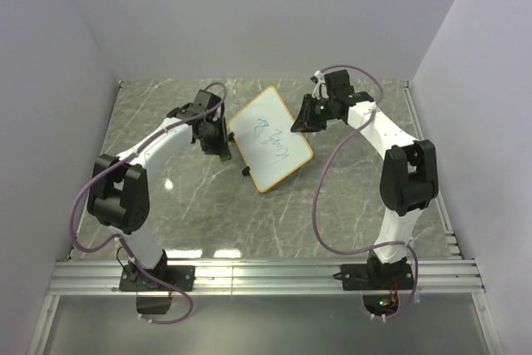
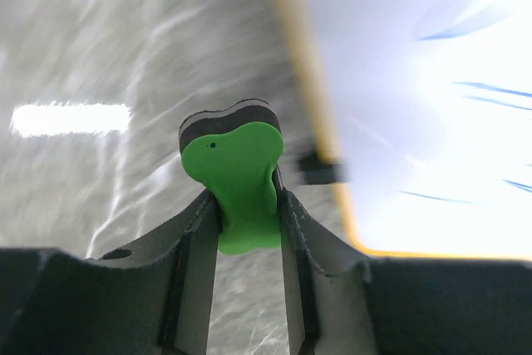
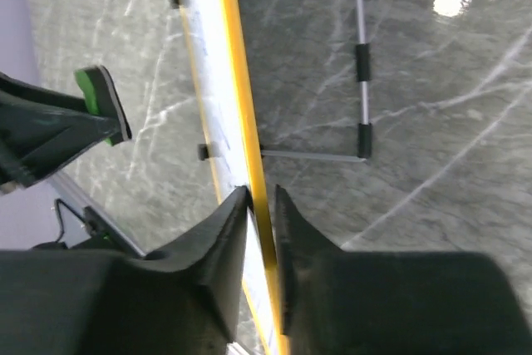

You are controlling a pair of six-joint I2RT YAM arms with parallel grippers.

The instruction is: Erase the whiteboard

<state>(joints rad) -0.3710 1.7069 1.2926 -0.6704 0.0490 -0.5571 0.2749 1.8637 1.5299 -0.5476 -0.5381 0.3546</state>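
Observation:
The whiteboard [image 1: 270, 140], white with a tan frame and blue scribbles, stands tilted at the table's middle. My left gripper [image 1: 223, 149] is shut on a small green eraser [image 2: 237, 176] and holds it just left of the board's left edge, apart from the board [image 2: 416, 97]. My right gripper [image 1: 301, 120] is shut on the board's frame at its right edge. In the right wrist view the fingers [image 3: 229, 222] pinch the yellow frame [image 3: 235, 81] edge-on. The eraser [image 3: 100, 96] and the left gripper's fingers [image 3: 41, 135] show beyond the board.
A thin metal wire stand [image 3: 360, 97] props the board from behind. The table is grey marble [image 1: 208, 214]. Aluminium rails [image 1: 266, 276] run along the near edge, and white walls close in the back and sides.

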